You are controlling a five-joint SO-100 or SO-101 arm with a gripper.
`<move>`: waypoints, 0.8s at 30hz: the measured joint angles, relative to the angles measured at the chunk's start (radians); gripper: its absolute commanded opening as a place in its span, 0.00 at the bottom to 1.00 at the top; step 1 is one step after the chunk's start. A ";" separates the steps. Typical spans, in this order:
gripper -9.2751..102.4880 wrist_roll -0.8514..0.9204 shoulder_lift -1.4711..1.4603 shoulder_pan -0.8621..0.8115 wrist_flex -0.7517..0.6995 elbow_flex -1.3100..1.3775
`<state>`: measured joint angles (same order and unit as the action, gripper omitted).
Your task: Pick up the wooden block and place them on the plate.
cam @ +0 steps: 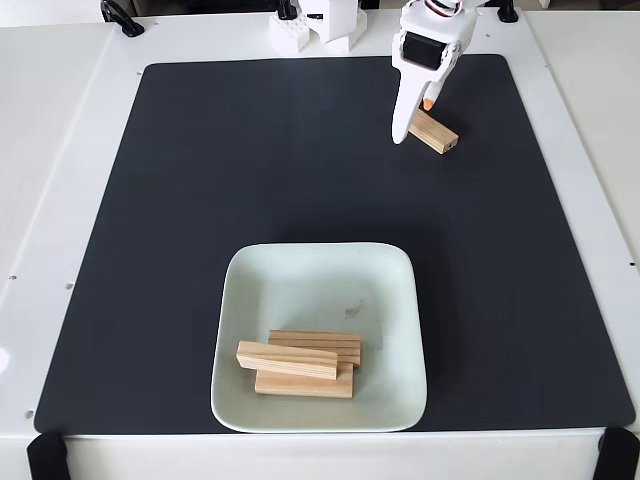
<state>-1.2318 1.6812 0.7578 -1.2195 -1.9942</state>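
Note:
A pale mint-green square plate [320, 268] sits on the black mat near the front edge, with three light-wood blocks [300, 362] stacked in its front half. Another wooden block [436, 133] lies on the mat at the back right, angled. My white gripper [412, 124] reaches down from the top of the fixed view right at this block's left end; one long white finger [402, 118] stands left of the block, and an orange-tipped part shows just above it. Whether the fingers are closed on the block is unclear from this angle.
A black mat [200, 200] covers most of the white table. The arm's white base [320, 25] stands at the back centre. Black clamps [48, 455] hold the table's front corners, and a black cable [120, 17] lies at the back left.

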 measured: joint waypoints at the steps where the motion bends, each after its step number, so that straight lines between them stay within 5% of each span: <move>1: 0.40 -0.005 -0.003 0.002 -0.002 0.000; 24: 0.40 -0.006 -0.095 0.014 0.029 0.028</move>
<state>-1.2379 1.5861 0.7716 -1.1904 -1.9666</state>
